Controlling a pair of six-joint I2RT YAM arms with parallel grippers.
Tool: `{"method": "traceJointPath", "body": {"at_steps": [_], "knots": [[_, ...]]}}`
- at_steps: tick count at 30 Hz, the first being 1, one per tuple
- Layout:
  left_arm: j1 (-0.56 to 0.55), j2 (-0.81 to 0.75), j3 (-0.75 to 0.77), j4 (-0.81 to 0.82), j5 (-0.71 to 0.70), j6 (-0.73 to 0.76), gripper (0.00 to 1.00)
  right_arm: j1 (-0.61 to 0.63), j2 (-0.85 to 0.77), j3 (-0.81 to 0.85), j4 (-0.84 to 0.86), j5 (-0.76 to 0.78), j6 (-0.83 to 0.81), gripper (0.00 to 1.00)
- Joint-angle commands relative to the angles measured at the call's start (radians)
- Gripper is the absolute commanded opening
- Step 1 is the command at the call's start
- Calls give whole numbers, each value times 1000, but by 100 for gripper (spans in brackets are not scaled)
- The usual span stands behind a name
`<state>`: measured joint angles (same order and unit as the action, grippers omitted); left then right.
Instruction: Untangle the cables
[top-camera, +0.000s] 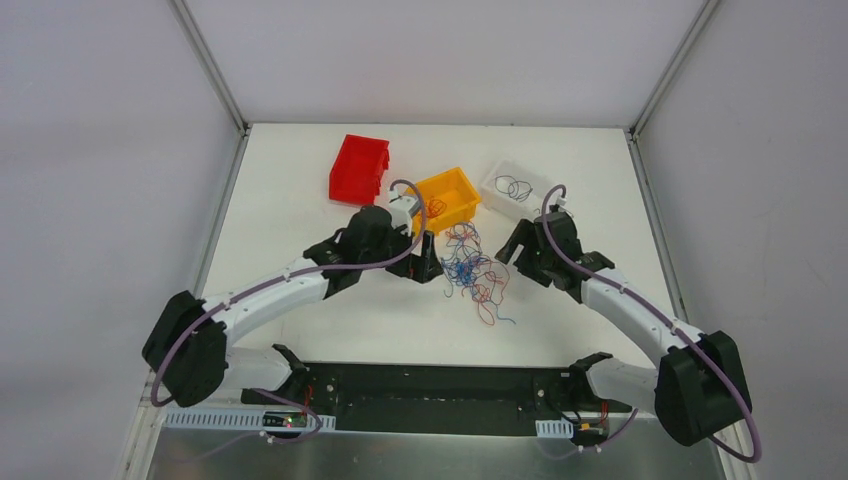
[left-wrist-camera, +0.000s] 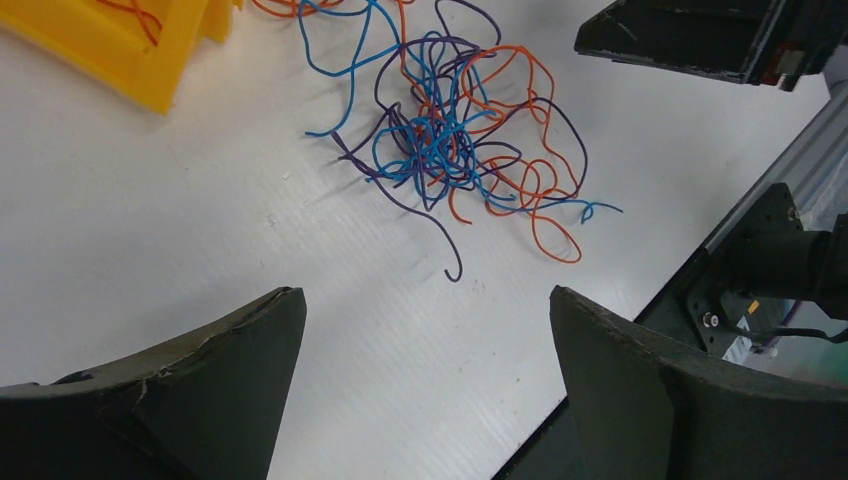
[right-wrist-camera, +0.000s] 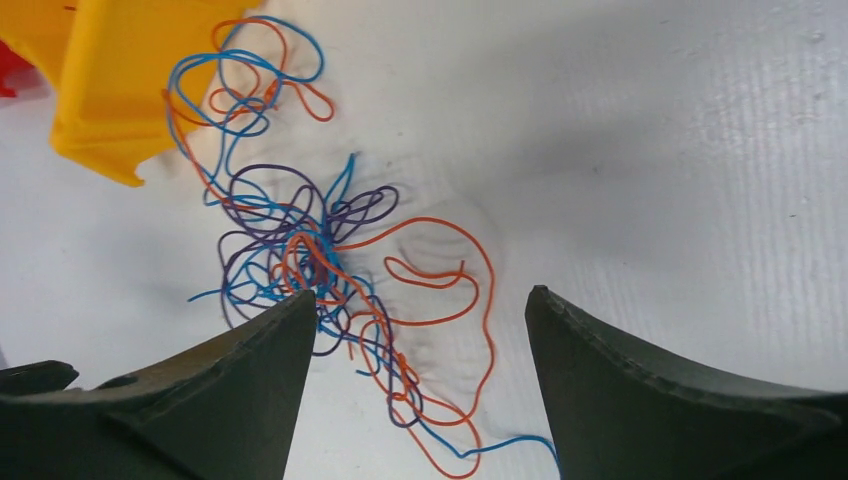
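Many thin wires make one heap on the table (top-camera: 300, 200), and I go over it from left to right. At the far left stands a red bin (top-camera: 358, 168), well apart from the work. Next comes my left gripper (left-wrist-camera: 425, 300). Its jaws stand wide apart with only bare table between them, so it has hold of nothing. Just behind it sits the yellow bin (top-camera: 447, 198), with an orange wire lying inside.

In the middle, between my two grippers, lie the cables (left-wrist-camera: 445, 150). They are blue, orange and dark purple strands, knotted densely at the centre, with loose loops and free ends spreading outward. The far loops reach the wall of the yellow bin.

To the right is my right gripper (right-wrist-camera: 420, 298), also spread open and empty. Some strands run under one of its fingertips (right-wrist-camera: 280, 330), but I cannot tell if they touch it. Farthest right, a pale tray (top-camera: 515, 186) has a few dark loops in it.

I judge these wires to be very light, soft and a little springy. They are not fragile, but a single strand can slip out of the pads. A pull on one strand will probably drag the whole heap. I would take a free part at the edge, such as the hooked purple end (left-wrist-camera: 455, 272) near my left gripper or the wide orange loop (right-wrist-camera: 488, 280) on the right side. The other gripper should then press on the knot.
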<state>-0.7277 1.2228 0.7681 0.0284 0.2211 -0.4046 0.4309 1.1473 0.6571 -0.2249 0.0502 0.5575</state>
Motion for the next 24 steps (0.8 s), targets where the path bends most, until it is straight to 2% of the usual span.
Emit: {"method": "traceJointPath", "body": {"at_steps": [1,8,13,24], "knots": [[-25,123,82,65,8,11,95,-2,38,38,-59,64,-89,78],[-41,307,191,68,27,12,92,5,115,44,-38,-38,-175,74],[-53,387,230,74,45,-3,86,94,122,73,-80,46,-254,73],[-60,512,301,70,84,-19,68,138,266,116,-60,26,-257,66]]}}
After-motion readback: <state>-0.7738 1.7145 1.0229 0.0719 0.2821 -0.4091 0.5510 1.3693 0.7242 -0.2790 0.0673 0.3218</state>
